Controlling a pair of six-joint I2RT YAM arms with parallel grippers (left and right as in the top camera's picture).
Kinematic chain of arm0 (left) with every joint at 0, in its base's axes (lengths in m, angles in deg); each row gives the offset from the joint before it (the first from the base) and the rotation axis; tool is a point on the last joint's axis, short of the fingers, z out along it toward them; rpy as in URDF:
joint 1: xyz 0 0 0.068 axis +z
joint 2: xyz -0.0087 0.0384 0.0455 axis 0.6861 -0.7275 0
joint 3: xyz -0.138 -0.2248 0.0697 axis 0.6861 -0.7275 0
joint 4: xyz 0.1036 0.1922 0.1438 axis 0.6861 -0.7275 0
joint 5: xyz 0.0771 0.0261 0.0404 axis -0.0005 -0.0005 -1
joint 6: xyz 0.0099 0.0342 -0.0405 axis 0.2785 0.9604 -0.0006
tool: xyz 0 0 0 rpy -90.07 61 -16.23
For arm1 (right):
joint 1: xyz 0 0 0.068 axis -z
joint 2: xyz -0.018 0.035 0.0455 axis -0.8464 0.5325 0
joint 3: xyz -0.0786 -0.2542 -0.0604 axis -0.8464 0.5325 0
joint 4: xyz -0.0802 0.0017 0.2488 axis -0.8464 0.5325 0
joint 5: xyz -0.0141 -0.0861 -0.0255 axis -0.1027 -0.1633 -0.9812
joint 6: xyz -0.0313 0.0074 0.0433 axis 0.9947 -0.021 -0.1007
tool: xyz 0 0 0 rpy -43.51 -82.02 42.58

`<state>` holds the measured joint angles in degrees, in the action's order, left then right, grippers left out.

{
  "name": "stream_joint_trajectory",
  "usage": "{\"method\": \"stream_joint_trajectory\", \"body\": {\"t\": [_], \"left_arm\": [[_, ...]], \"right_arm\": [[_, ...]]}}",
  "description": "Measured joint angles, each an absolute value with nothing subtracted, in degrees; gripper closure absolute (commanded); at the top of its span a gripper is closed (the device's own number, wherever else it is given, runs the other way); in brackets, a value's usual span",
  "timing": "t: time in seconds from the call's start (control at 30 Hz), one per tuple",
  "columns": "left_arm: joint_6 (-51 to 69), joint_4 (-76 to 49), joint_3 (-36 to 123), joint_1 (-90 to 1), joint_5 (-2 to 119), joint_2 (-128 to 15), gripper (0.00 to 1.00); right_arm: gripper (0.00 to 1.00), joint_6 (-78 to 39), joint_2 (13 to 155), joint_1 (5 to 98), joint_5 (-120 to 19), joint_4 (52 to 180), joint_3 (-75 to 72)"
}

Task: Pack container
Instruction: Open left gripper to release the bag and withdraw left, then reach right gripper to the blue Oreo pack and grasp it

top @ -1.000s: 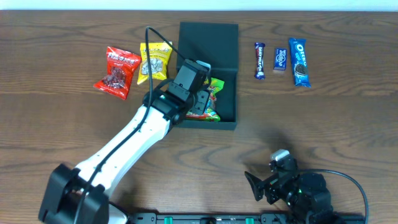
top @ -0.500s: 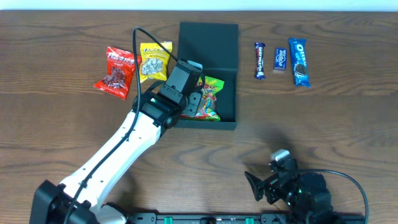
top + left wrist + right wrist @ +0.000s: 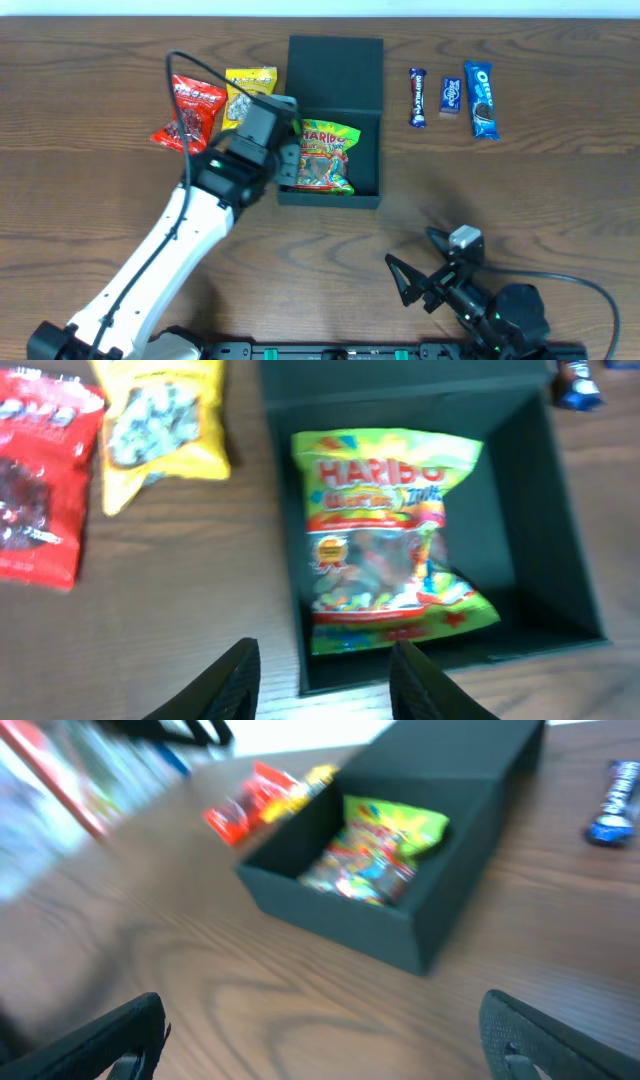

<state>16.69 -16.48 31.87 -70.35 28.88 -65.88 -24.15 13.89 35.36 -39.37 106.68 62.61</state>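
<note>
On the table (image 3: 560, 200), toward its far edge: container (image 3: 335, 70) with lid back, Haribo bag (image 3: 325, 155) lying inside.
Left gripper (image 3: 322, 665) spread, empty, over the near-left wall; right gripper (image 3: 320, 1020) spread wide, empty, well apart.

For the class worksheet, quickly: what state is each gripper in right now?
Left gripper: open, holding nothing.
Right gripper: open, holding nothing.

My left arm (image 3: 170, 250) has long white shells between black joints, and a thin black cable (image 3: 170, 80) comes off its wrist. My right arm (image 3: 500, 315) is all black and carries a small pale camera block (image 3: 466, 238). My left tool (image 3: 322, 660) and right tool (image 3: 320, 1020) have matte black fingers.
</note>
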Motion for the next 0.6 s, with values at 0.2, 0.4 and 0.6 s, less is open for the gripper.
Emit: {"method": "stream_joint_trajectory", "body": {"t": [0.2,0.4,0.6], "left_arm": [[15.86,-16.06,31.87,-60.21,33.66,-65.88,0.60],[17.17,-16.04,31.94,-51.47,41.14,-68.96,0.94],[18.22,-14.97,32.00,-50.92,45.42,-78.36,0.94]], "right_arm": [[0.01,-40.63,13.89,35.36,-37.17,103.21,62.69],[0.01,-45.81,13.89,35.36,-36.71,94.38,62.76],[0.10,-46.12,14.98,36.63,-37.03,92.41,62.76]]}}
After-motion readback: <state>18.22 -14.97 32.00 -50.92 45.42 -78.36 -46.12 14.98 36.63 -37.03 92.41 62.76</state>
